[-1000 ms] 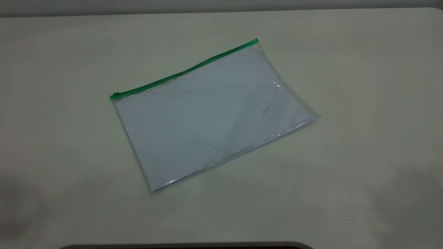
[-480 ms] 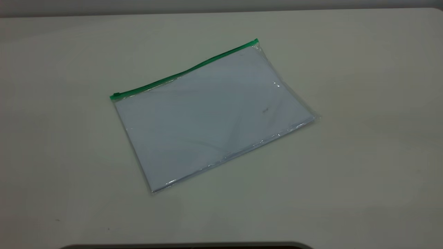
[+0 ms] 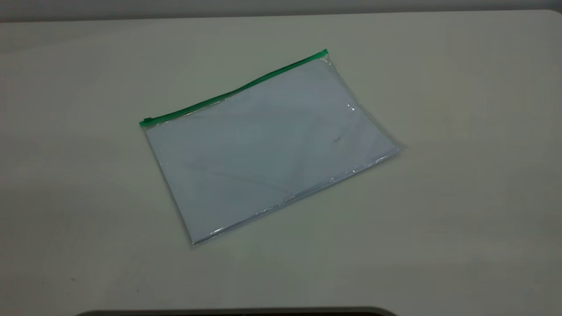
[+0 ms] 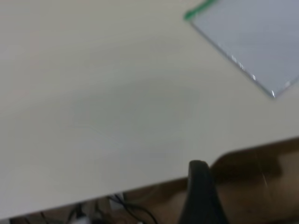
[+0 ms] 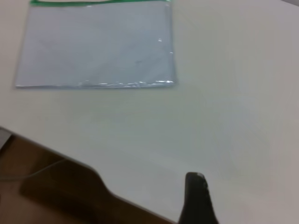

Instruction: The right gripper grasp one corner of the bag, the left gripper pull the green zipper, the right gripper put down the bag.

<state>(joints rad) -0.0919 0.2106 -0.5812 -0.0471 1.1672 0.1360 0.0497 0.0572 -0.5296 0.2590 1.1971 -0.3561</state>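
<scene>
Near the bench's front edge, only one black finger of the left gripper (image 4: 198, 196) and one of the right gripper (image 5: 196, 198) show; I cannot tell either's opening. Mid-bench, well apart from both, the flat clear plastic bag (image 3: 268, 149) lies unmoved, its thin green zipper (image 3: 232, 90) facing the far edge. Only the shadows near the front corners have faded; grasping hasn't begun.

Neither arm is showing in the exterior view. The left gripper (image 4: 200, 196) is hanging out past an edge of the surface (image 4: 93, 102), one dark finger visible. The right gripper (image 5: 197, 199) is hovering high over an edge of the surface, likewise showing one finger.
</scene>
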